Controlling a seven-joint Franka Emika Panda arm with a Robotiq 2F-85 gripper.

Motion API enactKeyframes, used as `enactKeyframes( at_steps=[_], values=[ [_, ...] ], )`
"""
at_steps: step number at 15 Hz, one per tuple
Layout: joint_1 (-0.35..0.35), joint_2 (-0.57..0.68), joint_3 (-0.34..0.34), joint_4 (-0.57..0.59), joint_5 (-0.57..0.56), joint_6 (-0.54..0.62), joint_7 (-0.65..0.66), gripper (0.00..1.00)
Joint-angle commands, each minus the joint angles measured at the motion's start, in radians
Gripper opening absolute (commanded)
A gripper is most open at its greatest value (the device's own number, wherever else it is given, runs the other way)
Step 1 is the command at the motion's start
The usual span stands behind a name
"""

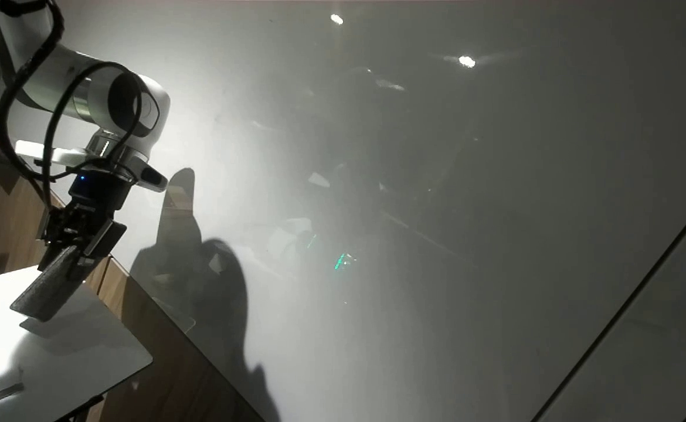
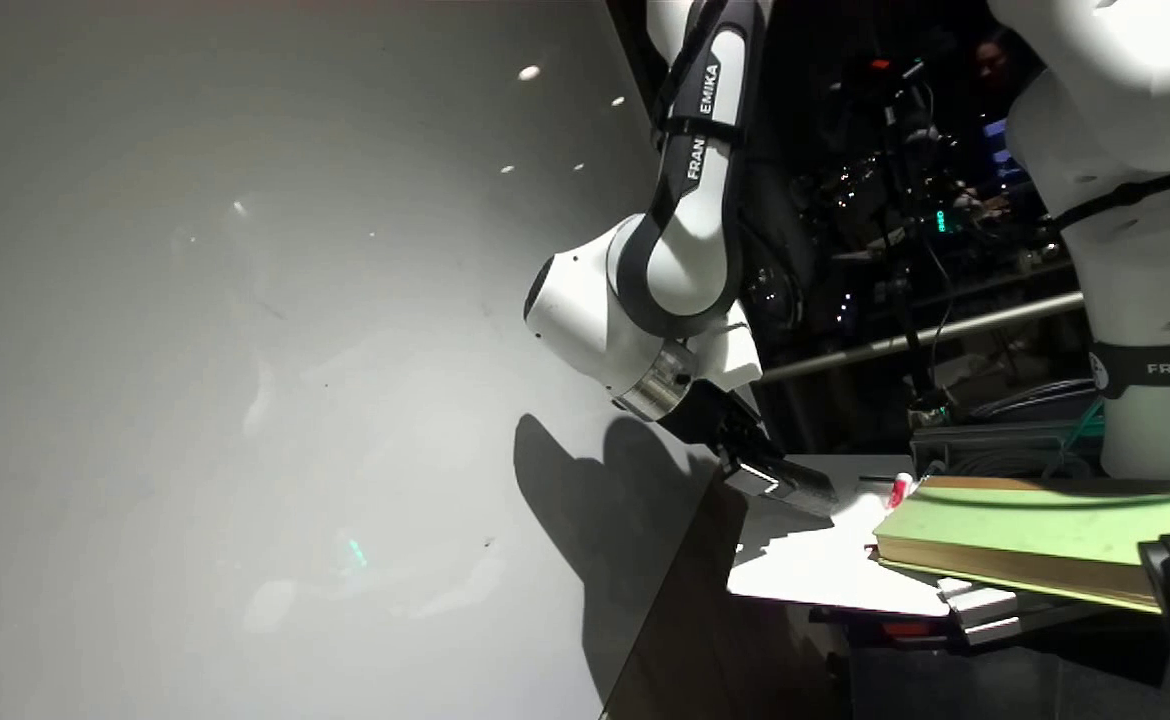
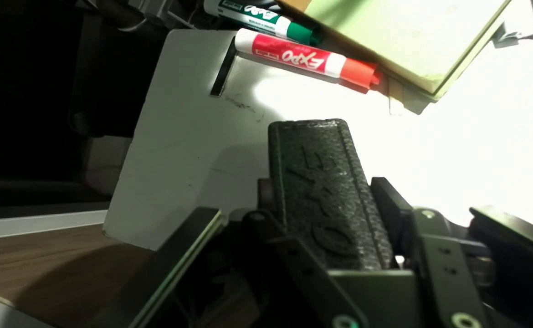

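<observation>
In both exterior views, a big shiny wall [image 1: 437,234] was seen beside the robot arm [image 2: 685,215], and a dark shadow [image 1: 220,293] was spread across it. The arm was bent, with its end pointed down on a slant. Below, a white tabletop [image 3: 171,159] with round corners was lit so brightly that part of it was washed out. Over part of it a thick green book [image 2: 1035,525] was laid, shown at the top of the wrist view. In the black claw [image 3: 323,191], a dark eraser [image 1: 53,287] was pinched between the two jaws. The eraser was held tilted over the tabletop, with letters [image 3: 319,180] marked on its face; whether the tabletop was touched could not be told. A red marker [image 3: 294,53] was laid on the tabletop near the book, and a green marker [image 3: 257,20] was laid just beside it.
</observation>
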Motion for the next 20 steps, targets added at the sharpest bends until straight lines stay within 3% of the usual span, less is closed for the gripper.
enactKeyframes(
  at_steps=[1,10,11,15,20],
  values=[
    [-0.009,0.035,-0.016,0.029,0.045,0.004,0.012,0.29],
    [-0.017,0.078,-0.043,0.073,0.088,-0.001,0.016,0.29],
    [-0.018,0.083,-0.047,0.077,0.088,-0.002,0.016,0.79],
    [-0.02,0.097,-0.061,0.089,0.088,-0.002,0.016,0.99],
    [-0.024,0.113,-0.072,0.091,0.089,-0.001,0.015,1.0]
  ],
)
